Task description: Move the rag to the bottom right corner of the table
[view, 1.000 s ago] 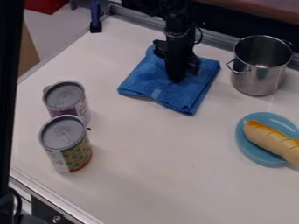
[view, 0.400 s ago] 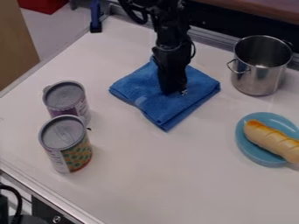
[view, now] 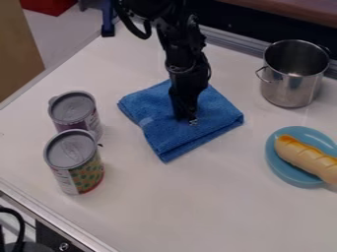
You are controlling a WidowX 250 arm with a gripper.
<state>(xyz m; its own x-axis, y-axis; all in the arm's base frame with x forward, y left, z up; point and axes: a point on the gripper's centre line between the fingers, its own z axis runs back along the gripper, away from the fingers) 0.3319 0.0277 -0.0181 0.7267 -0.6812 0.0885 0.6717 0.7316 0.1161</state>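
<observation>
A black robot gripper [view: 185, 119] points down onto the middle of a folded blue rag [view: 166, 141], its opening and any hold on the cloth impossible to tell from this angle. The rag lies toward the table's [view: 191, 211] far edge, between two cans [view: 76, 160] at left and a steel pot [view: 289, 91] at right.

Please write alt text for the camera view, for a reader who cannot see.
A black robot gripper is down on a folded blue rag on a white table. Two cans stand at the left; at the right are a metal pot and a blue plate holding a bread roll.
</observation>
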